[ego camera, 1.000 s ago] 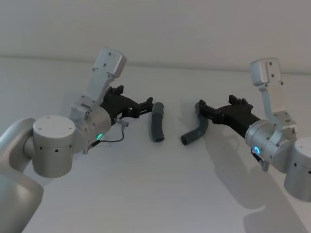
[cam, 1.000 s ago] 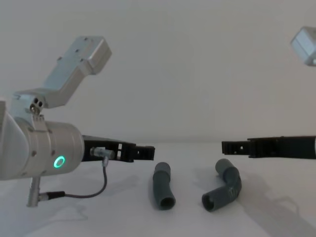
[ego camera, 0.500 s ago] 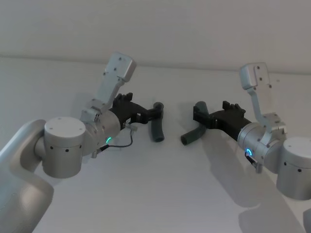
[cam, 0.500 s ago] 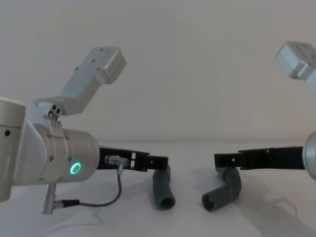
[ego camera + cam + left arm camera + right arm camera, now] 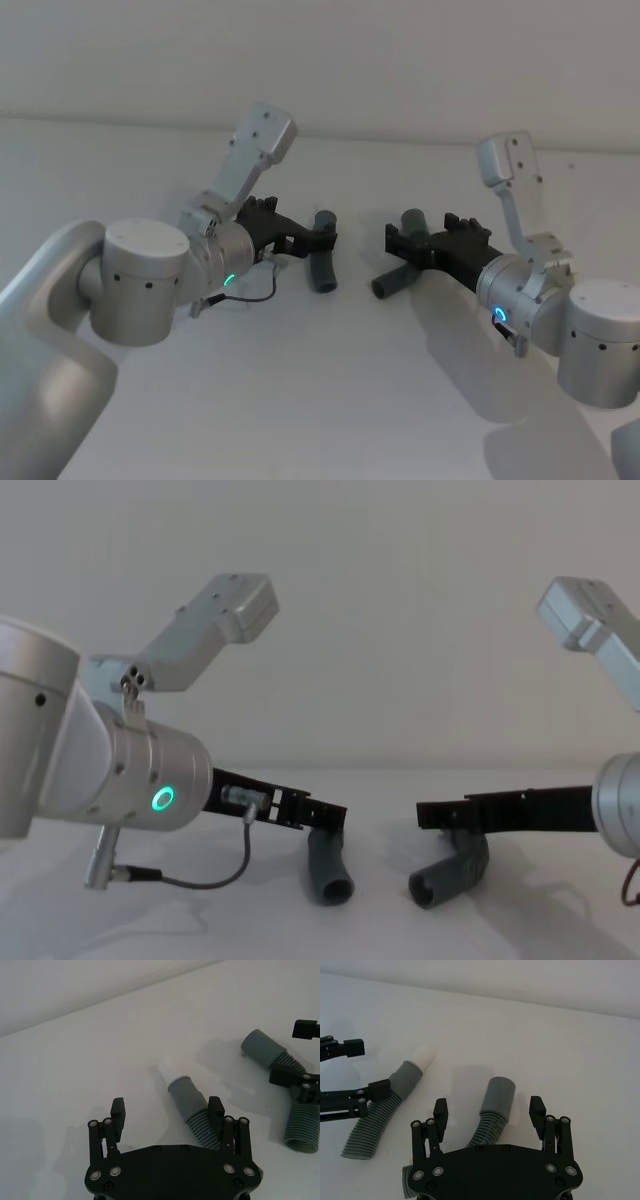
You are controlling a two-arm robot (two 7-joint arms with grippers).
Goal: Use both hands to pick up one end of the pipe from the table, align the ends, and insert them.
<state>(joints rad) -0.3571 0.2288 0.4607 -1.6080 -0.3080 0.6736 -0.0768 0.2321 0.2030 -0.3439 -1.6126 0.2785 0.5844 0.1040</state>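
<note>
Two dark grey pipe pieces lie on the white table (image 5: pixel 330 390). The gently bent piece (image 5: pixel 322 272) (image 5: pixel 187 1094) (image 5: pixel 328 865) lies under my left gripper (image 5: pixel 322 238) (image 5: pixel 167 1110), which is open; the ribbed part sits just inside one finger (image 5: pixel 216 1109). The sharply elbowed piece (image 5: pixel 393 283) (image 5: pixel 497 1095) (image 5: pixel 450 872) sits between the spread fingers of my open right gripper (image 5: pixel 394 238) (image 5: pixel 489 1109). Both grippers hover low over their pieces, and neither is closed on one. The open ends near me (image 5: pixel 338 888) (image 5: pixel 424 890) face forward.
A pale wall (image 5: pixel 400 60) rises behind the table's far edge. A thin cable (image 5: pixel 215 880) loops under the left wrist. The two pieces lie a short gap apart, with bare table in front of them and to either side.
Both arms have reached inward and lower. The left gripper went from beside its piece to over it, and the right gripper slid further over the elbowed piece. The pieces have not moved.
</note>
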